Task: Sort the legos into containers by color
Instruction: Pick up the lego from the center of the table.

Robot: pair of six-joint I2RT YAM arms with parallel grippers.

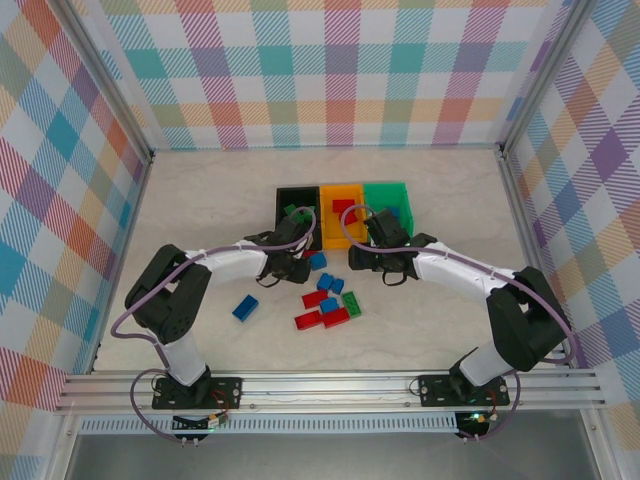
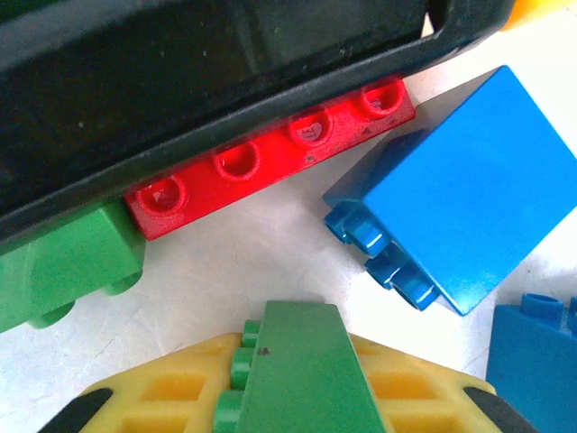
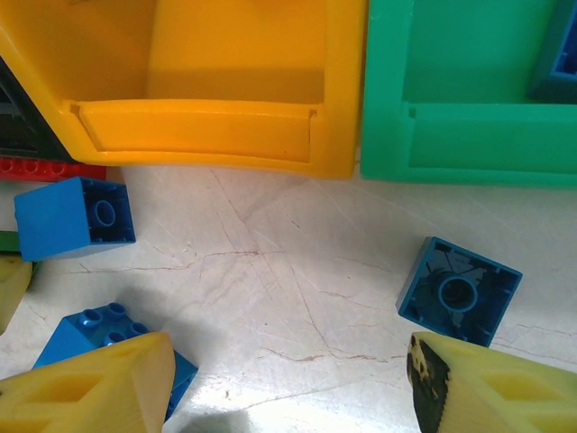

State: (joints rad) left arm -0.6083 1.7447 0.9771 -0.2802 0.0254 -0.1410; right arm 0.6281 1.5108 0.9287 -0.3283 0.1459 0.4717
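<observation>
Black, orange and green containers stand joined in a row toward the table's far edge. The black bin [image 1: 298, 190] holds a green piece [image 1: 293, 210], the orange bin [image 1: 342, 188] a red piece [image 1: 343, 207], and the green bin [image 1: 385, 186] a blue piece [image 3: 559, 59]. Loose legos [image 1: 315, 298] lie around the table's middle. The left gripper [image 2: 288, 347] is clenched on a green brick [image 2: 302, 374], near a red brick [image 2: 270, 167] that lies against the black bin's wall. The right gripper [image 3: 290, 361] hangs wide open and empty before the orange and green bins, with a blue brick [image 3: 460, 291] just beside its right finger [image 3: 505, 397].
</observation>
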